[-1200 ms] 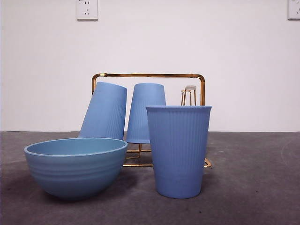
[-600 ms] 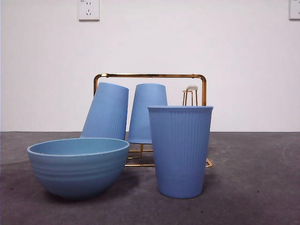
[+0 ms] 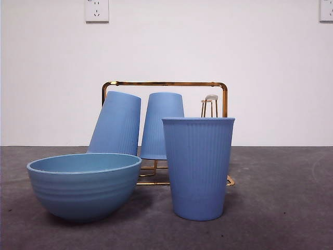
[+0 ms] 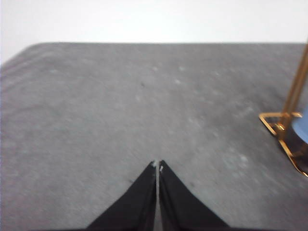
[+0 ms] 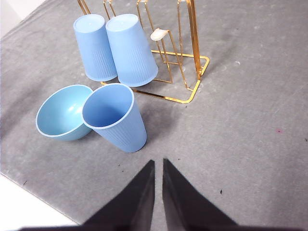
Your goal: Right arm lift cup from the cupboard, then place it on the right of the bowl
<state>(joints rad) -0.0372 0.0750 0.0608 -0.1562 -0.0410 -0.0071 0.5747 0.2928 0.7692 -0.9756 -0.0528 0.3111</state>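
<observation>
front view low, level, close to bowl (image 3: 83, 185); right wrist view high, sharing cupboard (image 5: 185, 62).

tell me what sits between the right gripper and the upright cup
Nothing: in the right wrist view, only bare grey table separates the right gripper from the upright cup, which stands beside the bowl.

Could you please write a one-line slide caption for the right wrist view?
Upright cup beside the bowl, two cups inverted on the gold rack, right pincer nearly closed, holding nothing.
</observation>
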